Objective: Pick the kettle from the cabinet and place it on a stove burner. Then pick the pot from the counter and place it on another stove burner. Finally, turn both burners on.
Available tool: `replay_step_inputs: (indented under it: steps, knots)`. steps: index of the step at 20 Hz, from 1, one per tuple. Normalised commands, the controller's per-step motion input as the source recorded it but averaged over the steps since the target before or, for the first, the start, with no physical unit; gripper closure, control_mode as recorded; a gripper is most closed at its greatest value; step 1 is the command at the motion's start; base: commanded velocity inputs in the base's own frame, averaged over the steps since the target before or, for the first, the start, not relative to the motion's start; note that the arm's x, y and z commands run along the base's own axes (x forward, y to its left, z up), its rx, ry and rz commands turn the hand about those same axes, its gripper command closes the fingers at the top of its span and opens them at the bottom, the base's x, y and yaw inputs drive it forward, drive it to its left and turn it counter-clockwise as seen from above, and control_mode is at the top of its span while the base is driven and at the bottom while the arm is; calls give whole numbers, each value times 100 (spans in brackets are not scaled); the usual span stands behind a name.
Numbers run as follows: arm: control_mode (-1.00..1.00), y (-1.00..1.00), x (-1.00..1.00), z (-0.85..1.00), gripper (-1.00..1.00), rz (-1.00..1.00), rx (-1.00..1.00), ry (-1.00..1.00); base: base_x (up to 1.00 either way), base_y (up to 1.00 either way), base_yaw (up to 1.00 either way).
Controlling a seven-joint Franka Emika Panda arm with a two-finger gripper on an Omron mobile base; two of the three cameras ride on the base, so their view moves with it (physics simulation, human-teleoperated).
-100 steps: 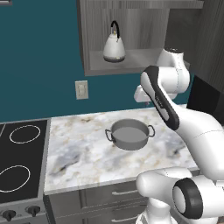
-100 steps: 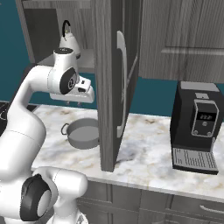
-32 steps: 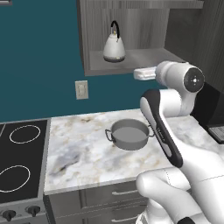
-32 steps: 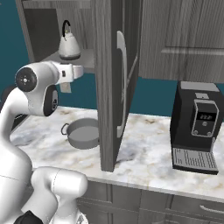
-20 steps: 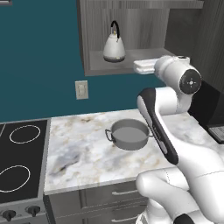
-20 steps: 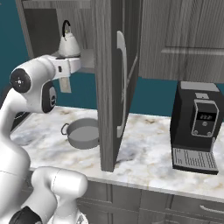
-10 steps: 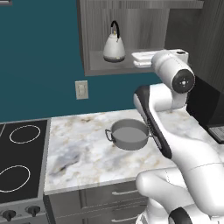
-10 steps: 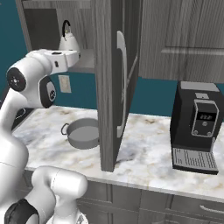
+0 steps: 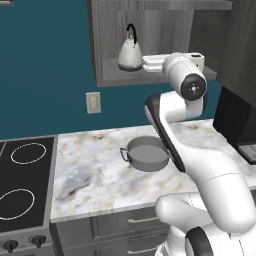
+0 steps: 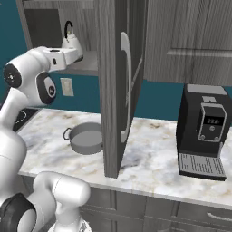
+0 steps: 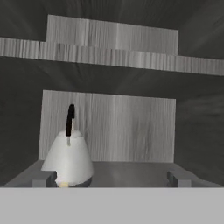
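white arm reaches level into cabinet [image 9: 150, 45], gripper [image 11: 111, 178] spread wide beside kettle [image 9: 131, 55].

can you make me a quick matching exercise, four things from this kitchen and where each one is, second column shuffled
Things:
1. kettle
2. pot
3. coffee machine
4. wall outlet

Places:
A. on the teal wall under the cabinet
B. on the cabinet shelf
C. on the counter near the cooktop
D. on the counter to the right of the open cabinet door

Pairs: 1-B, 2-C, 3-D, 4-A
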Motion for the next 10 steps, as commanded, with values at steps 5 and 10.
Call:
replay_step_inputs:
  steps: [5, 10]
  knots:
    - [-100, 1, 5, 0, -100, -1, 0, 0, 0, 0, 0]
    - [-100, 16, 27, 0, -100, 6, 0, 0, 0, 0, 0]
